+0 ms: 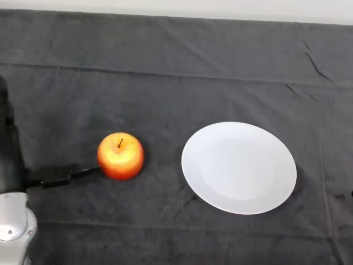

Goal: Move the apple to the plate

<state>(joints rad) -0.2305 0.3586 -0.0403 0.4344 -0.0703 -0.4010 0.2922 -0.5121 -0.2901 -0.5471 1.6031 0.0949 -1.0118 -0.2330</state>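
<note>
Red-yellow apple (pixel 121 155) sits upright on the dark cloth (pixel 165 66), left of centre frame, stem pointing up toward the camera; roundish, no clear long axis. White plate (pixel 239 167) right of centre, apart from the apple. Left hand (pixel 10 149) at the left edge; can't tell its finger state.

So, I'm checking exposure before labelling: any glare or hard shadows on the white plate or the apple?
Head view: the round white plate is evenly bright with no hard glare; a thin shadow hugs its lower right rim. The red-yellow apple shows soft highlights, its shadow faint on the dark cloth.
</note>
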